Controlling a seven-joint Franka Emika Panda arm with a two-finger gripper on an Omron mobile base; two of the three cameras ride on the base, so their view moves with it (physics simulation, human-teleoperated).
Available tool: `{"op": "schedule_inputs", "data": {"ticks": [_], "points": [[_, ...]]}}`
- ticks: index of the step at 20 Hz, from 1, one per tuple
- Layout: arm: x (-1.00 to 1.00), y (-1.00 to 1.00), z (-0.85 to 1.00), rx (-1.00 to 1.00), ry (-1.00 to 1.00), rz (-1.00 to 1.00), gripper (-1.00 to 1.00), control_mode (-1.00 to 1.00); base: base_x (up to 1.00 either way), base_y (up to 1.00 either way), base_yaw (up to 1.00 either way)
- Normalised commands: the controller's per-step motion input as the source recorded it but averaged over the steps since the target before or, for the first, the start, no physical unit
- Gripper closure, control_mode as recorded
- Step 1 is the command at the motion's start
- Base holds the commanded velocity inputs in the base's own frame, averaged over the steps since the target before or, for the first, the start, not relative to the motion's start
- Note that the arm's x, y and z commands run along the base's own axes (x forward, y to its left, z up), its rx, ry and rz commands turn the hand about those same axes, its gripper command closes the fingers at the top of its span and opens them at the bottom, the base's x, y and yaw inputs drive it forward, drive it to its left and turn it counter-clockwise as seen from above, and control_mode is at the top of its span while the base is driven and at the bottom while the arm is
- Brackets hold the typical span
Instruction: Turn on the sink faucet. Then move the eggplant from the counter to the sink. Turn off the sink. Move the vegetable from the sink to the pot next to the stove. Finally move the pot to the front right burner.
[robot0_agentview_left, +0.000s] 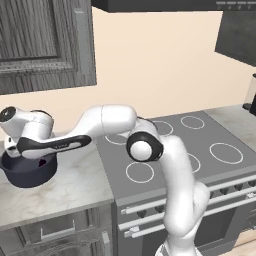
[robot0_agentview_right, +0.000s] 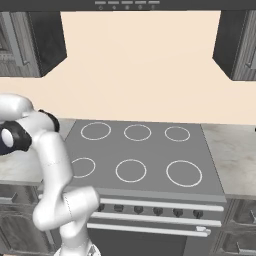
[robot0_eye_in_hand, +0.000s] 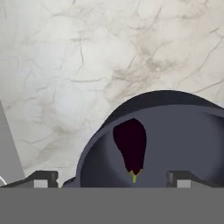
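Hand view looks straight down past the gripper (robot0_eye_in_hand: 109, 177), whose jaws stand spread wide and empty, so the eggplant (robot0_eye_in_hand: 130, 148) lies loose on the floor of the dark pot (robot0_eye_in_hand: 175, 131) beneath it. That pot sits on the marbled counter (robot0_agentview_left: 75, 185) just left of the stove (robot0_agentview_left: 200, 145), handy, I judge, for the remaining carry to the front right burner (robot0_agentview_left: 226, 153).

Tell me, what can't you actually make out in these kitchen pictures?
- Pot interior, left base view: the hand hides it.
- Pot's near rim, hand view: cut off at the bottom edge.
- Eggplant, hand view: its stem end runs to that edge.
- Stove knob markings, right base view: too small.
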Motion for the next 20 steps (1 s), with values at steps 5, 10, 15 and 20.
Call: {"op": "schedule_inputs", "data": {"ticks": [5,10,15,20], "points": [[-0.57,-0.84,0.12,0.15,0.00,-0.09,-1.00,-1.00,0.00,0.00,0.00],[-0.68,-0.99,0.00,0.20,0.00,-0.11,-1.00,-1.00,0.00,0.00,0.00],[-0.34,-0.85,0.00,0.20,0.01,-0.13,-1.00,-1.00,0.00,0.00,0.00],[0.00,-0.31,-0.03,0.18,0.01,-0.21,-1.00,-1.00,0.00,0.00,0.00]]}}
